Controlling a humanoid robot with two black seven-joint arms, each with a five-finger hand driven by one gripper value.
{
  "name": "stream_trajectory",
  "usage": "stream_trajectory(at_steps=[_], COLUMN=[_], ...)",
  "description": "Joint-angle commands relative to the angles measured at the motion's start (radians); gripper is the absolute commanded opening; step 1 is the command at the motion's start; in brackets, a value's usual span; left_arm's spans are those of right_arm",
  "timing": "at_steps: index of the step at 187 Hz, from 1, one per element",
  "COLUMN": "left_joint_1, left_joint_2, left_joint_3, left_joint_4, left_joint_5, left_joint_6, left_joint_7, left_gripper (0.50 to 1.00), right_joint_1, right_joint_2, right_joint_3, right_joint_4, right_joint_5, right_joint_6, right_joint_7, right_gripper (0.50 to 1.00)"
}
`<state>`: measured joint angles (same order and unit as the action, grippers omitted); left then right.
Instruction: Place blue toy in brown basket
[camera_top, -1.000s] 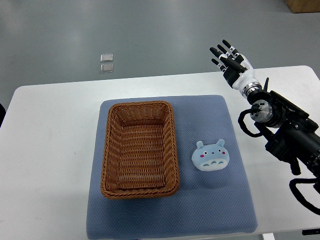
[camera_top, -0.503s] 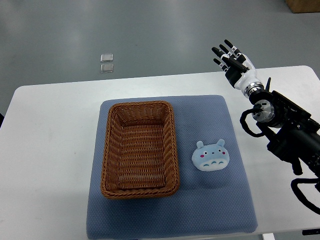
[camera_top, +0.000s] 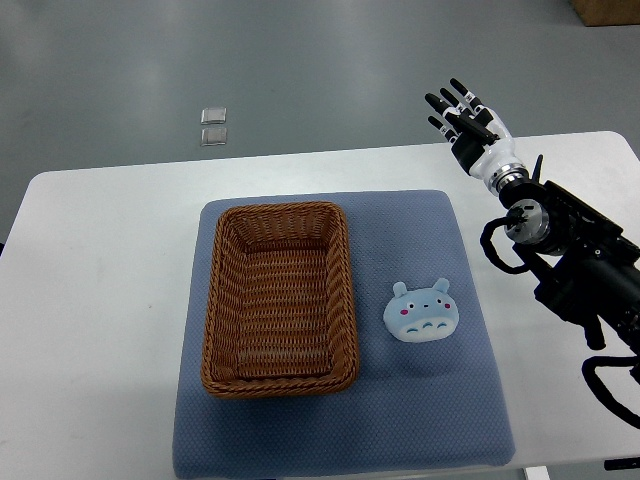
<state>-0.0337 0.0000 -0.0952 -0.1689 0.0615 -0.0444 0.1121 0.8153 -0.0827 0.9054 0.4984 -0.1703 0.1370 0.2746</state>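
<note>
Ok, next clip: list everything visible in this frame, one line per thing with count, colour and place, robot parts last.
table: 1, white, fills most of the lower frame
mat: 1, grey-blue, lying in the middle of the table
basket: 1, brown wicker, rectangular, on the left half of the mat, nothing in it
blue toy: 1, light blue with a white belly and pink cheeks, on the mat just right of the basket, not touching it
small square items: 2, pale grey, on the floor beyond the table's far edge
box corner: 1, brown, top right on the floor
right hand: 1, white with black fingers, spread, holding nothing, above the table's far right edge
right arm: 1, black, entering from the right
</note>
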Motion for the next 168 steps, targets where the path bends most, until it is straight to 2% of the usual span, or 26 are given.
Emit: stream_trajectory(at_steps=[1,18,96,110,143,168], left_joint_1=[0.0,0.0,0.0,0.0,0.0,0.0], left_joint_2=[0.0,0.0,0.0,0.0,0.0,0.0], left_joint_3=[0.0,0.0,0.0,0.0,0.0,0.0], left_joint_4=[-0.001,0.0,0.0,0.0,0.0,0.0], left_joint_5=[0.0,0.0,0.0,0.0,0.0,0.0], left_joint_6=[0.0,0.0,0.0,0.0,0.0,0.0], left_joint_7=[0.0,0.0,0.0,0.0,0.0,0.0], left_gripper=[1.0,1.0,1.0,1.0,1.0,1.0], right_joint_1=[0.004,-0.002,-0.005,-0.012,-0.058,-0.058], right_joint_2=[-0.002,-0.026,-0.055,-0.081,-0.195,-0.262], right_joint_3=[0.0,-0.002,-0.008,-0.01,-0.022,-0.106], right_joint_4=[0.0,0.045,0.088,0.138,0.308,0.396], right_joint_5=[0.002,0.005,0.006,0.006,0.0,-0.006], right_joint_6=[0.001,-0.004,-0.011,-0.02,-0.106,-0.111], right_joint_7=[0.0,0.0,0.0,0.0,0.0,0.0], right_gripper=[0.911,0.911,0.911,0.911,0.911,0.911])
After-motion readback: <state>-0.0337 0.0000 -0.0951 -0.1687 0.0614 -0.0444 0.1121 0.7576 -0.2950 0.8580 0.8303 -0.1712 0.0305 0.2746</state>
